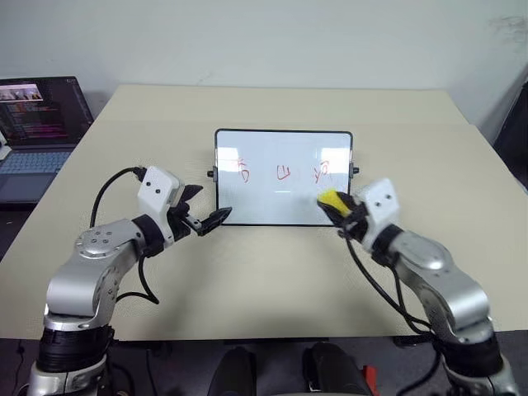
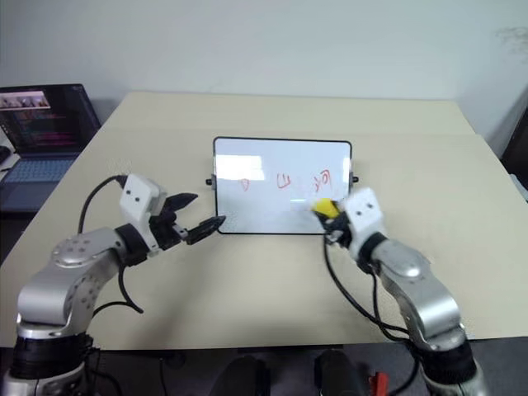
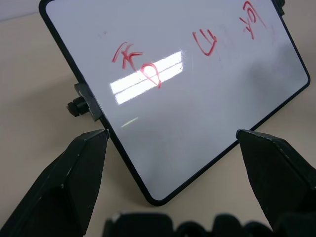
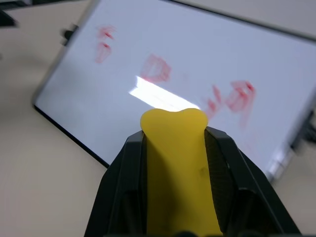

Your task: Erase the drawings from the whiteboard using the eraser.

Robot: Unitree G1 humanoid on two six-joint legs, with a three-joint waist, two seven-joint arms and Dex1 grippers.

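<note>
The whiteboard stands propped in the middle of the beige table, with three red drawings across its upper half: one on the left, one in the middle, one on the right. My right gripper is shut on the yellow eraser, which sits just in front of the board's lower right part, below the right drawing; whether it touches is unclear. In the right wrist view the eraser sticks out between the black fingers. My left gripper is open at the board's lower left corner.
An open laptop sits off the table's left edge at the back. Black cables loop from both wrists over the table's near part. Bare table lies between the board and the front edge.
</note>
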